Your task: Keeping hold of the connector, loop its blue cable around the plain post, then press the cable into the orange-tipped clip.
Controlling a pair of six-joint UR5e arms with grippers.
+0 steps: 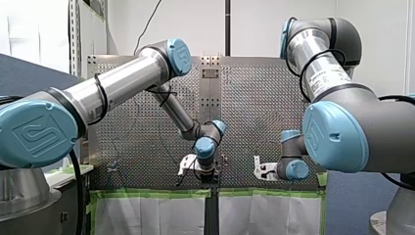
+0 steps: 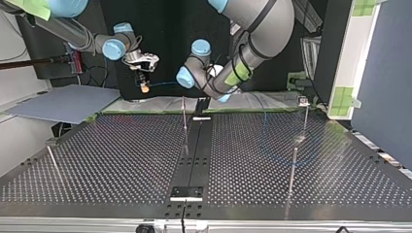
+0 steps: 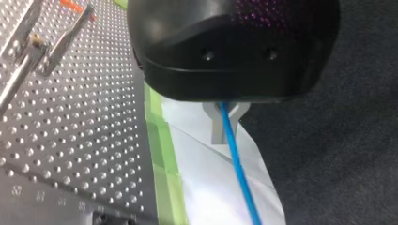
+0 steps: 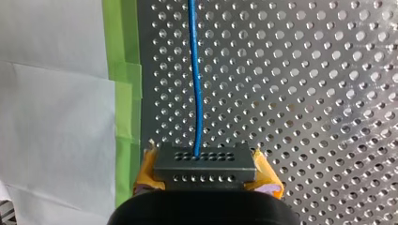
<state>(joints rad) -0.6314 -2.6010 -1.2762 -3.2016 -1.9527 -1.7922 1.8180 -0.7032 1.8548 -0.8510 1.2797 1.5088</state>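
Connector, a grey metal block with two rows of small holes, is clamped between the yellow pads of the robot's right hand, just beside the green tape that edges the perforated table. Its thin blue cable leaves one upper hole and runs along that tape. The left hand, black with metal fingers, is beyond the tape, closed on the cable. A label on the right arm is too small to read.
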